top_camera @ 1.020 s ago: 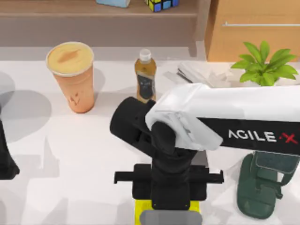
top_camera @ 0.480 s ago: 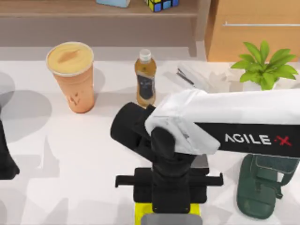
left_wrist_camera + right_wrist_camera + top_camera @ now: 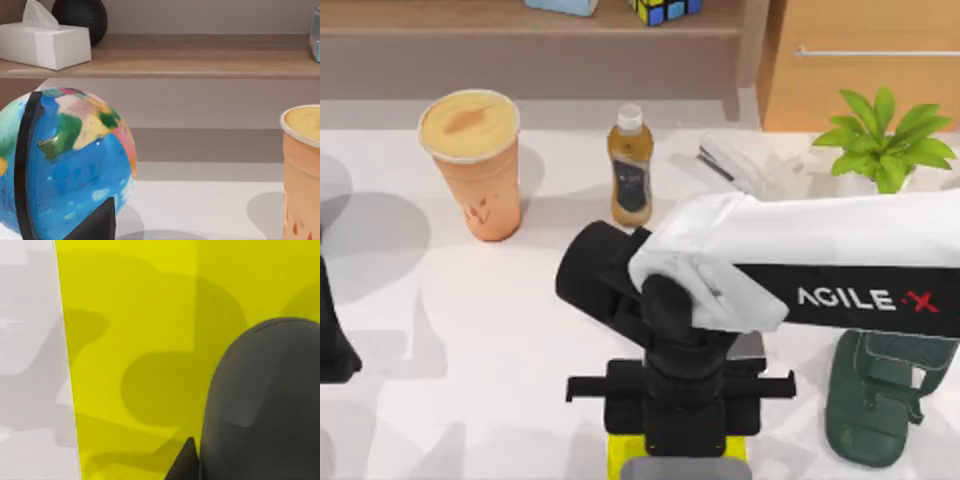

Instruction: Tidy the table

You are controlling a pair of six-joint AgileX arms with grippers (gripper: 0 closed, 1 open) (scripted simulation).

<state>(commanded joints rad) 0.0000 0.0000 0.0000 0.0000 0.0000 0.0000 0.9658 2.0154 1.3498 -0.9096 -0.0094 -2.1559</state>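
The white table [image 3: 490, 330] carries an orange cup [image 3: 470, 165] with a creamy drink, a small tea bottle [image 3: 630, 165], a dark green sandal [image 3: 875, 400] and a yellow pad [image 3: 620, 448] at the front edge. A grey rounded object [image 3: 680, 468] lies on that pad. My right gripper [image 3: 678, 430] points down right over the pad and the grey object. In the right wrist view the yellow pad [image 3: 150, 340] is close below, with the dark grey rounded object [image 3: 260, 400] on it. My left arm [image 3: 330, 340] stays at the table's left edge.
A potted plant [image 3: 885, 135] and a white item [image 3: 730, 165] stand at the back right. Behind the table are a wooden shelf [image 3: 520, 40] holding a puzzle cube [image 3: 665, 8] and a drawer cabinet [image 3: 865, 60]. The left wrist view has a globe [image 3: 60, 160], a tissue box [image 3: 45, 42] and a black ball [image 3: 80, 15].
My right arm's forearm has shifted a little toward the table's front, uncovering more of the white item behind it. The gripper stays over the yellow pad. The left arm is still.
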